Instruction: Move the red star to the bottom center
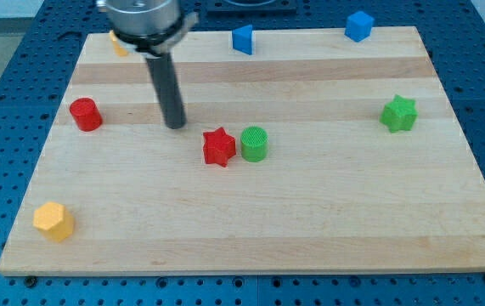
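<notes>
The red star (219, 147) lies near the middle of the wooden board (310, 229), touching or almost touching a green cylinder (254, 144) on its right. My tip (175, 126) rests on the board up and to the left of the red star, with a small gap between them. The dark rod rises from the tip to the arm's head at the view's top left.
A red cylinder (85, 114) stands at the left. A yellow hexagonal block (53, 221) sits at the bottom left. A green star (399, 113) is at the right. Two blue blocks (242, 39) (359, 25) sit at the top edge. A yellow block (118, 44) is partly hidden behind the arm.
</notes>
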Tool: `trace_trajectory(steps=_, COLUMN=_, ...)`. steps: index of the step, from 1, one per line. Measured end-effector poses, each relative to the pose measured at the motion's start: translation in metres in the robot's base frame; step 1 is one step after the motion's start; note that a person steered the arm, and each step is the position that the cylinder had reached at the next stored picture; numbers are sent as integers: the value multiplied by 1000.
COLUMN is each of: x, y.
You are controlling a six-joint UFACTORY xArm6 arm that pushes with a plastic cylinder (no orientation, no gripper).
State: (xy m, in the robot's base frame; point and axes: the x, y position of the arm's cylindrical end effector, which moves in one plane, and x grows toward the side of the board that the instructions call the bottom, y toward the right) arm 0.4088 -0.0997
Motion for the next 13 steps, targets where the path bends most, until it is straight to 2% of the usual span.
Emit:
trace_trajectory(steps=3, x=97, y=93)
trace_trajectory(steps=6, x=117, y=114)
trace_trajectory(steps=10, x=99, y=105)
trace_trajectory(steps=12, x=134, y=105)
trace_trajectory(steps=13, x=130, y=105)
